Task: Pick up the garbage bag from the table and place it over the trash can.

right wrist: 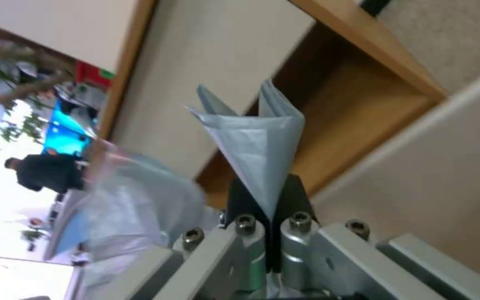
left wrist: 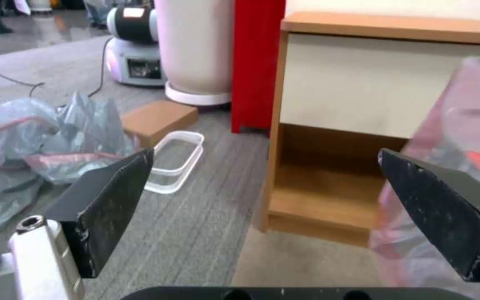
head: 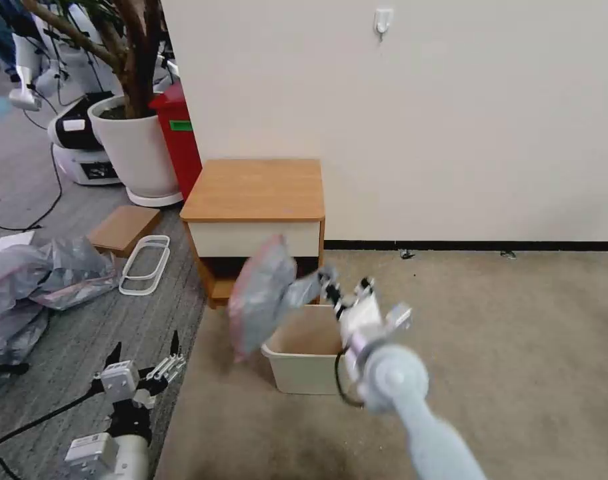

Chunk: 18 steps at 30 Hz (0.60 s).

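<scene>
My right gripper [head: 325, 281] is shut on the garbage bag [head: 263, 293], a thin grey bag with a pinkish rim that hangs blurred in the air in front of the table [head: 254, 190]. In the right wrist view a grey fold of the garbage bag [right wrist: 259, 137] stands pinched between the shut fingers [right wrist: 293, 196]. The cream trash can [head: 304, 350] stands on the carpet just below the bag, before the table. My left gripper [head: 144, 350] sits low at the left, open and holding nothing. Its black fingers [left wrist: 112, 196] frame the table [left wrist: 362, 83] and the garbage bag [left wrist: 462, 137].
A heap of grey-pink bags [head: 31, 280] lies on the floor at left, beside a flat cardboard box [head: 123, 228] and white plastic frames [head: 145, 263]. A white plant pot [head: 139, 150] and a red bin [head: 181, 143] stand behind the table. Carpet stretches to the right.
</scene>
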Motion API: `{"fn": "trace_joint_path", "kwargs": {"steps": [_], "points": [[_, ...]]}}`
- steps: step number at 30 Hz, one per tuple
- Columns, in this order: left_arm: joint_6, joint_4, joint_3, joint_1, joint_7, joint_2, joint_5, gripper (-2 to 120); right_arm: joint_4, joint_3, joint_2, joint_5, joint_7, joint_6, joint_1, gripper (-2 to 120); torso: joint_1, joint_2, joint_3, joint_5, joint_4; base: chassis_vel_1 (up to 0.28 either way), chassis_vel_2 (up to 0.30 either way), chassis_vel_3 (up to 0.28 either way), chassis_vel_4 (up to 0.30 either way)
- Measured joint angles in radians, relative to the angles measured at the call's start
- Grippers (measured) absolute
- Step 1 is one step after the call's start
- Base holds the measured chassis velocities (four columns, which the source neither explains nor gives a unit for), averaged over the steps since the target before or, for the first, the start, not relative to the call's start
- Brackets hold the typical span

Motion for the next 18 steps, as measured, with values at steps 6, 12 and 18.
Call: {"fn": "trace_joint_path", "kwargs": {"steps": [6,12,18], "points": [[-0.011,-0.001,0.0,0.006,0.0,0.001,-0.001,100,-0.011,-0.027,-0.014,-0.087,-0.002,0.011,-0.023,0,0.0,0.0,0.0,0.0,0.0,0.0,0.0,0.0,0.0],[-0.012,-0.003,0.006,0.002,0.0,0.007,-0.001,100,-0.017,-0.05,-0.018,-0.158,-0.005,0.016,-0.035,0,0.0,0.0,0.0,0.0,0.0,0.0,0.0,0.0,0.0],[-0.012,-0.003,0.007,-0.001,0.0,0.011,-0.002,100,-0.009,-0.066,-0.025,-0.195,-0.006,0.013,-0.049,0,0.0,0.0,0.0,0.0,0.0,0.0,0.0,0.0,0.0]]}}
